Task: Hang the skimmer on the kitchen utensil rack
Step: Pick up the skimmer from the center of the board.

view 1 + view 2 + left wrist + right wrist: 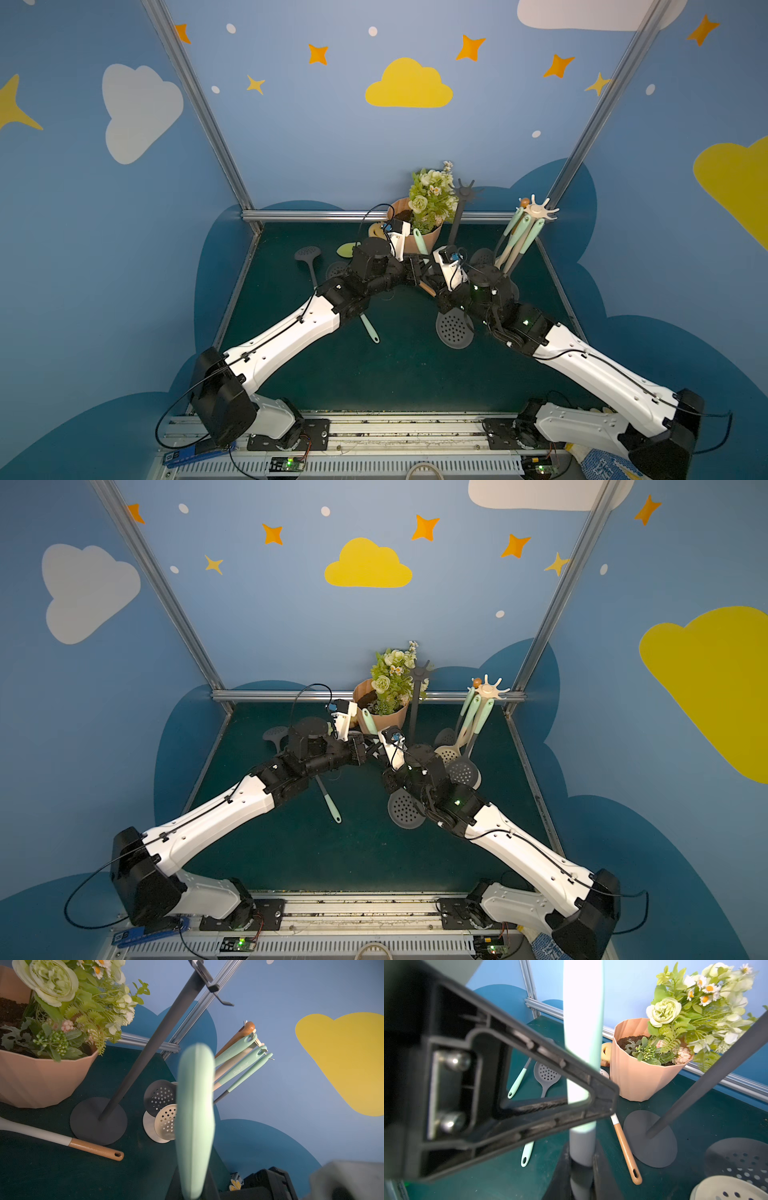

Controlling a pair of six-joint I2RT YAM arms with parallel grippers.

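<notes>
The skimmer has a mint handle [419,242] and a grey perforated head [454,328], and it is held tilted above the table. In both top views its head [405,810] hangs low toward the front. My left gripper [194,1188] is shut on the mint handle [195,1105]. My right gripper [582,1178] is shut on the grey shaft [582,1147] just below the mint part. The left gripper's black finger [508,1095] crosses the right wrist view. A dark grey utensil rack [467,191] with bare hooks stands just behind. A cream rack [538,212] holds several utensils.
A peach flower pot [428,239] stands at the back next to the dark rack's round base [98,1121]. On the table lie a grey skimmer [307,254], a mint-handled utensil [370,328] and a wooden-handled utensil [93,1147]. Metal frame rails border the mat.
</notes>
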